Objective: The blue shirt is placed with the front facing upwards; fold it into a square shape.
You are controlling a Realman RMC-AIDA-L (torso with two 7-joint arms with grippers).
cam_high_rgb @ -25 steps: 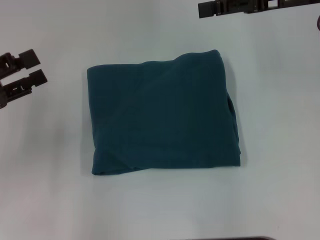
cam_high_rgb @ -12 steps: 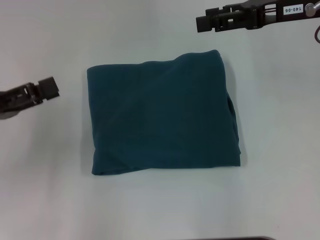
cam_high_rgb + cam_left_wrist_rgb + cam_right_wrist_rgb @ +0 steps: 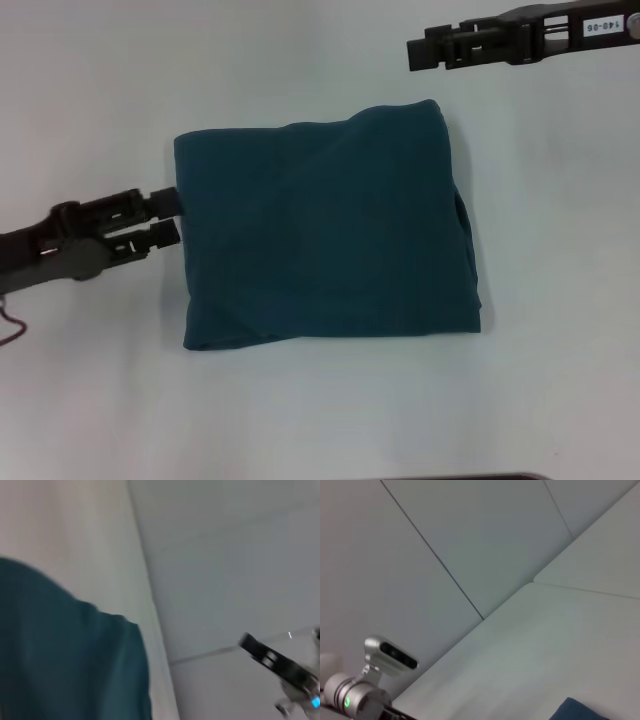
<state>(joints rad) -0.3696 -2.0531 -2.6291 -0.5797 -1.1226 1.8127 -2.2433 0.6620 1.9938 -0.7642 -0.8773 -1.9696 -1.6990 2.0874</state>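
— Blue shirt (image 3: 325, 225): where does it lie, and can any writing be read on it?
— It lies folded into a rough square in the middle of the head view, flat on the white table (image 3: 320, 420). No lettering shows on the side facing up. Its lower left corner has a loose diagonal fold, and layered edges show along its right side.
— What about the left gripper (image 3: 167, 218)?
— It reaches in from the left edge of the frame at mid height. Its two dark fingers (image 3: 162, 202) are a little apart, one above the other in the picture, and their tips sit right at the shirt's left edge. I cannot tell whether they touch or pinch the cloth.
— And farther back?
— The right gripper (image 3: 415, 50) is in the upper right of the frame, well apart from the shirt and pointing left. A white tag on its arm reads roughly "140-06". Its fingers stand open. It holds nothing that I can see.
— Do the wrist cameras add anything?
— The left wrist view shows the shirt (image 3: 65, 665) at lower left, on the table.
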